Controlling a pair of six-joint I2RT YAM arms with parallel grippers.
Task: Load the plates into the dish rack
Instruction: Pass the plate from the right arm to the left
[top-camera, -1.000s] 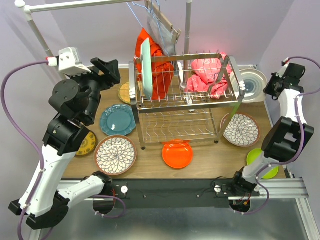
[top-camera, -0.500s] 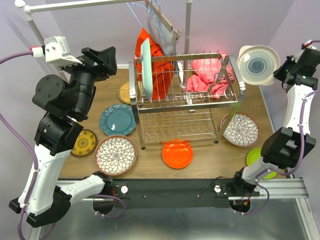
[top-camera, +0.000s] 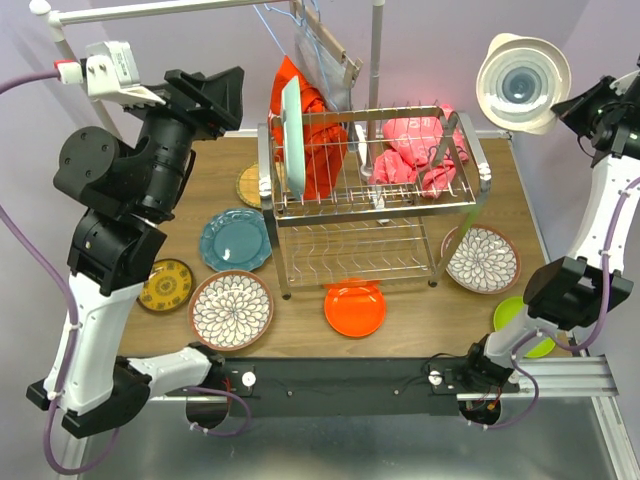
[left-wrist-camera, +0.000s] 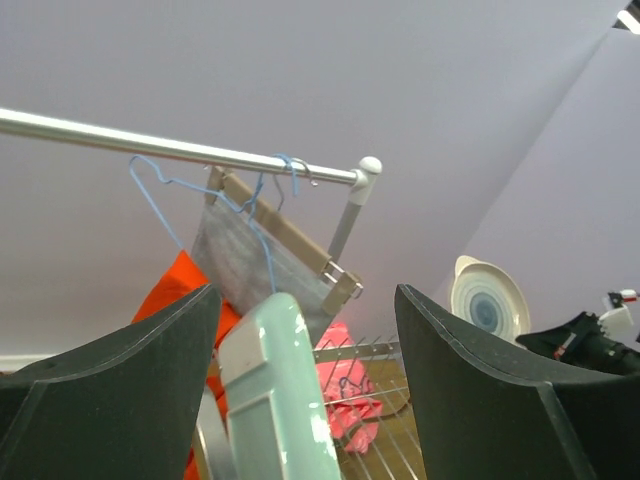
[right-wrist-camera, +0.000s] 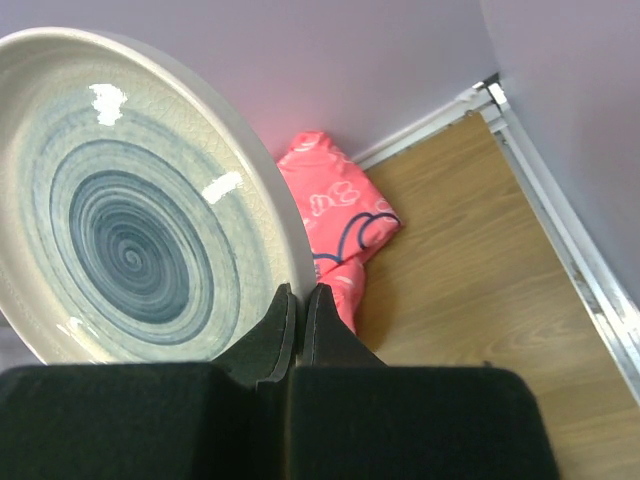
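The white plate (top-camera: 523, 82) with blue rings is much higher now. A second ago it was already held up over the far right corner of the worktop (top-camera: 300, 335). Half a second ago it was well up in the air, next to the dish rack (top-camera: 372, 215). Now it hangs high in the air, above and to the right of the rack, in front of the wall.

The right gripper (top-camera: 568, 100) is closed tight on the rim of the white plate. It pinches the rim at the plate's lower right side. The plate is tipped up on its edge, not flat. It is round, and its hollow side faces the top camera.

The left arm has gone up a little too. The left gripper (top-camera: 228, 95) is open wide and holds nothing. It is in the air, left of the rack.

The mint plate (top-camera: 291, 128) has not moved. It stands on its edge at the left end of the rack's top shelf, with its thin edge pointing up.

The teal plate (top-camera: 235, 240), the orange plate (top-camera: 355, 308) and the two flower plates (top-camera: 232, 310) lie flat on the worktop as before.
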